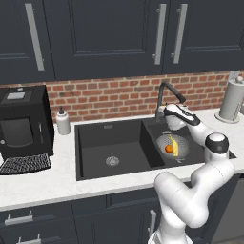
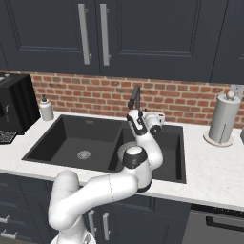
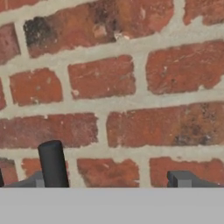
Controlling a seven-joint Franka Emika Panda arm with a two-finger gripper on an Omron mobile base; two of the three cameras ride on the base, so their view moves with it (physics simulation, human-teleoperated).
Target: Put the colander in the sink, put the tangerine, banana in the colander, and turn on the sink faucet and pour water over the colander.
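The silvery colander [image 1: 177, 147] sits in the right basin of the black sink [image 1: 109, 143]. Inside it lie the yellow banana [image 1: 176, 144] and the small orange tangerine [image 1: 168, 148]. The dark gooseneck sink faucet [image 1: 167, 93] [image 2: 135, 97] rises behind the basins against the brick wall. My gripper [image 1: 162, 110] [image 2: 134, 113] is at the faucet's lower part, above the colander, and points at the wall. In the hand view the gripper [image 3: 109, 179] is open, its fingertips [image 3: 181, 178] set wide. A dark faucet post [image 3: 53, 164] stands just inside the left tip. In the right base view my arm hides part of the colander.
A white soap dispenser [image 1: 63, 121] [image 2: 46, 108] stands left of the sink. A black coffee machine [image 1: 21, 126] is at the far left. A paper towel roll [image 1: 232, 101] [image 2: 223, 119] stands on the right counter. Dark cabinets hang overhead.
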